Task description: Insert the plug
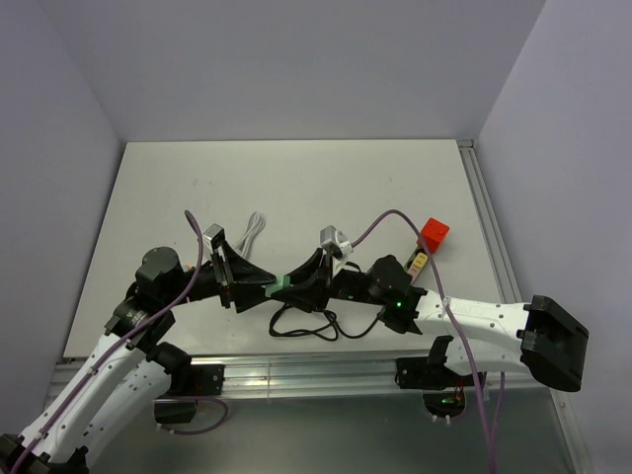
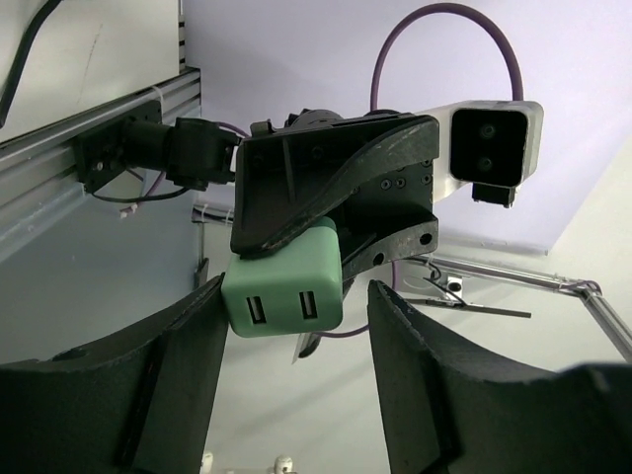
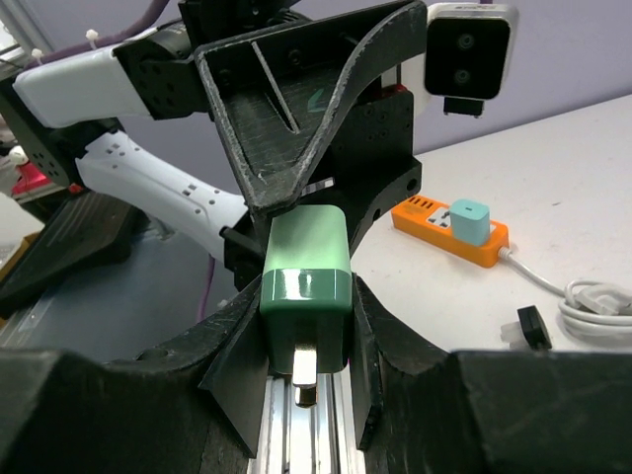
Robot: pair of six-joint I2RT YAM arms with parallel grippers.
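The plug is a green USB charger (image 3: 306, 265) with metal prongs. My right gripper (image 3: 306, 308) is shut on its sides and holds it in the air, prongs towards the wrist. In the left wrist view its face with two USB ports (image 2: 283, 293) shows between the fingers of my left gripper (image 2: 299, 308). The left gripper is open around it, its left finger close to the charger and its right finger apart. In the top view the charger (image 1: 280, 288) sits between the left gripper (image 1: 259, 284) and the right gripper (image 1: 297, 284). An orange power strip (image 3: 434, 217) lies on the table behind them.
A teal charger (image 3: 471, 219) sits in the power strip, whose white cable (image 1: 254, 230) coils on the table. A black cable (image 1: 306, 321) loops under the grippers. A red cube (image 1: 434, 233) stands at the right. A metal rail (image 1: 326, 373) runs along the near edge.
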